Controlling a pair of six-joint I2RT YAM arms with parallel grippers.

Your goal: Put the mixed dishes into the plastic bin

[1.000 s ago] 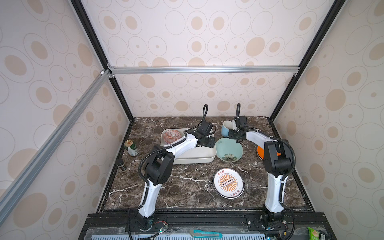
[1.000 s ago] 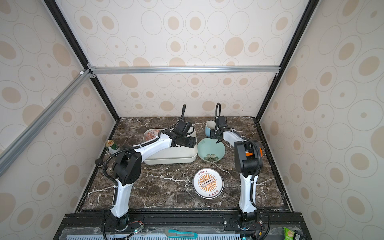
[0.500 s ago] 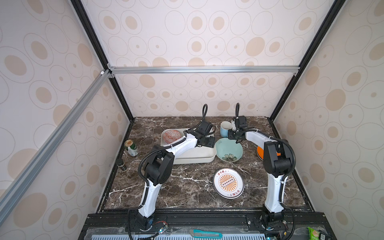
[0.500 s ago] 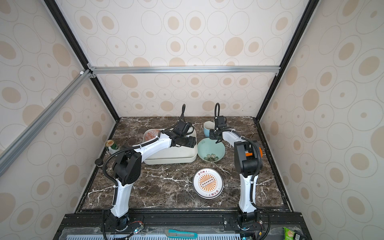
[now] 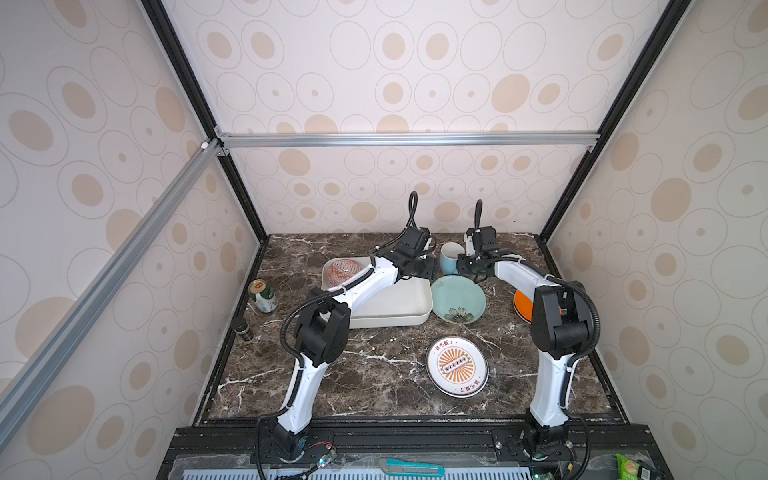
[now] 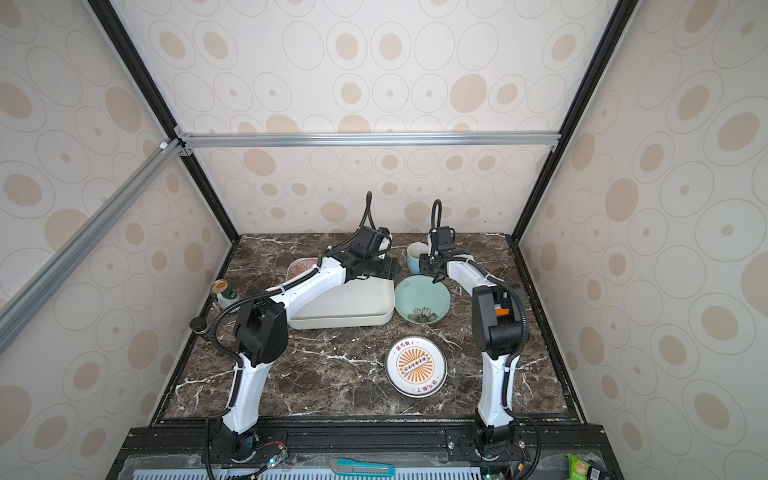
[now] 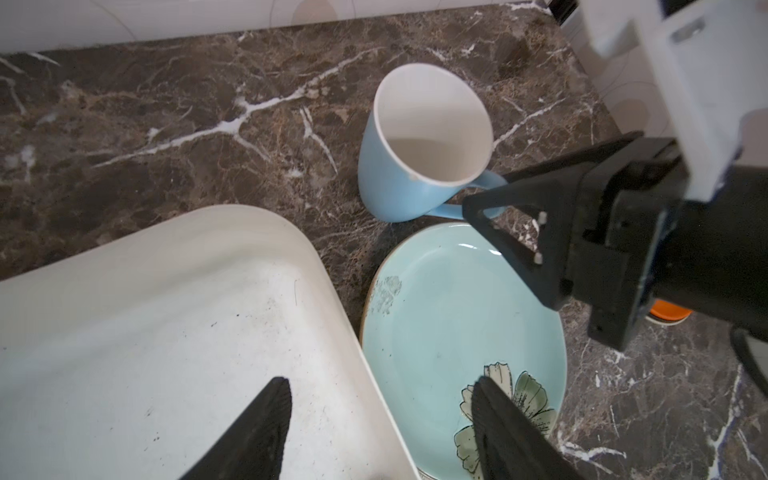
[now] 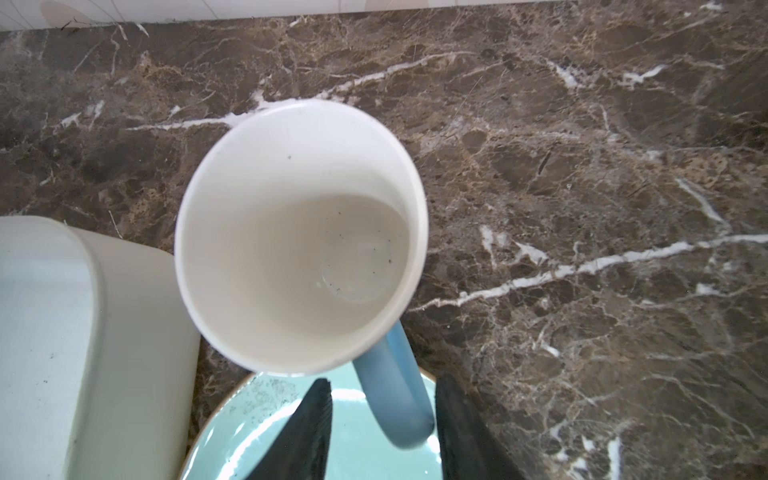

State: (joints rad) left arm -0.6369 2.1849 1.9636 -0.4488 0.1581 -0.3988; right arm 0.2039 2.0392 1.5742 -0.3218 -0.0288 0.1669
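The right gripper has just widened, its jaws loosely straddling the handle of the mug and gripping nothing. The mug stands on the tabletop beside the bin, still to be lifted in. The left gripper hangs open, empty.

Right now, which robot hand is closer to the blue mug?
The right one. The right gripper straddles the handle of the light-blue mug. The left gripper hangs farther off, over a corner of the plastic bin and the teal plate.

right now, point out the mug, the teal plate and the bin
mug [image 8: 299,232], right wrist view, inside wall
teal plate [image 5: 457,297], a top view, bare middle
bin [image 5: 395,321], a top view, front wall
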